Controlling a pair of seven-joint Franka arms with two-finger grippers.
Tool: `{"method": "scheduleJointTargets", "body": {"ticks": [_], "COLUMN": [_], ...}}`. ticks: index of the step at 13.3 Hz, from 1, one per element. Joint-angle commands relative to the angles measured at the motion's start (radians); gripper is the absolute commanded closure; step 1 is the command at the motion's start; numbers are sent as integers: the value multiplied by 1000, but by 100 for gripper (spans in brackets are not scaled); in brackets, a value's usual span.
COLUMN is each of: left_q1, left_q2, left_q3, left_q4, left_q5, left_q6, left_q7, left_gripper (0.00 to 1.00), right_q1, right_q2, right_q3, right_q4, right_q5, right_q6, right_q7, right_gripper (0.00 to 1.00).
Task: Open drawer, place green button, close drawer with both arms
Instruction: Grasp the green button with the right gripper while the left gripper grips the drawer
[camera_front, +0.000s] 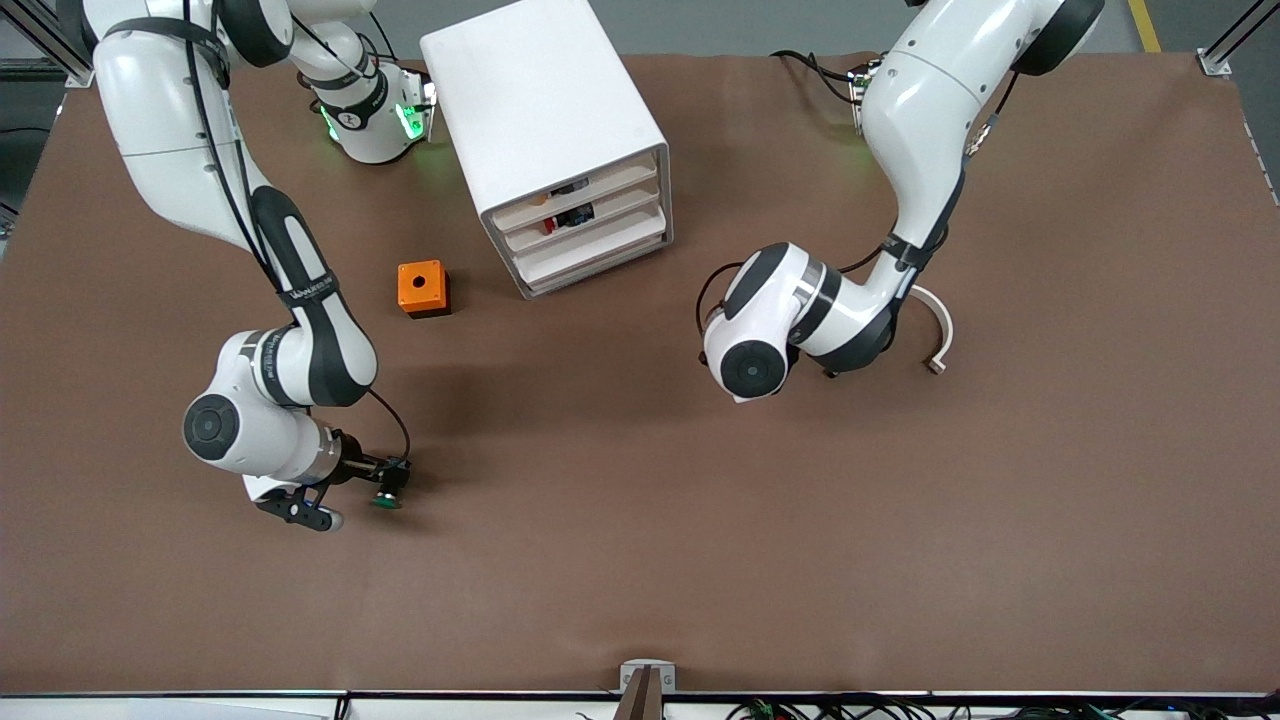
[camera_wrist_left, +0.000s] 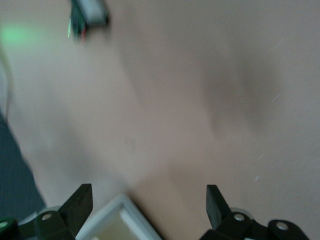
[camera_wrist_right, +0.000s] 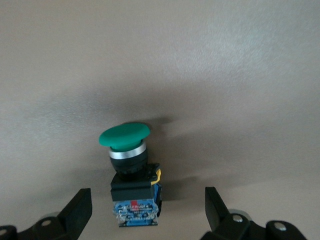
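The green-capped button (camera_front: 384, 500) lies on the brown table toward the right arm's end, near the front camera. My right gripper (camera_front: 392, 482) is low over it and open. In the right wrist view the button (camera_wrist_right: 129, 165) lies with its black-and-blue body between the spread fingertips of the right gripper (camera_wrist_right: 147, 212), untouched. The white cabinet (camera_front: 540, 110) stands at the back. Its third drawer (camera_front: 600, 243) looks pushed in. My left gripper (camera_wrist_left: 150, 192) is open and empty; in the front view it is hidden under the left wrist (camera_front: 750, 365), beside the cabinet's front.
An orange cube with a round hole (camera_front: 422, 288) sits beside the cabinet toward the right arm's end. A white curved piece (camera_front: 940, 335) lies by the left forearm. A white rimmed corner (camera_wrist_left: 117, 220) shows between the left fingers; I cannot tell what it is.
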Motion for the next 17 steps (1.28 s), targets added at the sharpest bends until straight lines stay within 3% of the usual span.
{"method": "scheduleJointTargets", "body": {"ticks": [1, 3, 5, 7, 11, 16, 17], "left_q1": [-2, 2, -4, -12, -71, -119, -130], "left_q2": [40, 54, 83, 91, 127, 138, 140], "left_q3": [4, 4, 4, 4, 2, 2, 3], "left_q4": [25, 20, 20, 20, 20, 20, 20], "left_q5": [-169, -307, -413, -448, -477, -558, -566], "left_q6": [33, 33, 36, 34, 31, 31, 31], "left_q7": [-134, -187, -292, -377, -492, -543, -544], "left_gripper": [0, 1, 5, 10, 37, 42, 49], "right_q1": [15, 16, 18, 19, 18, 16, 19], "right_q2": [12, 9, 6, 6, 8, 3, 0], "right_q3": [-3, -3, -3, -3, -3, -3, -3], "right_q4": [-3, -3, -2, 0, 6, 19, 39], "right_q5": [20, 20, 18, 18, 18, 18, 18], "right_q6": [16, 12, 6, 4, 6, 0, -37], "right_q7": [31, 30, 30, 28, 42, 23, 33], "right_gripper": [3, 16, 37, 57, 95, 100, 100]}}
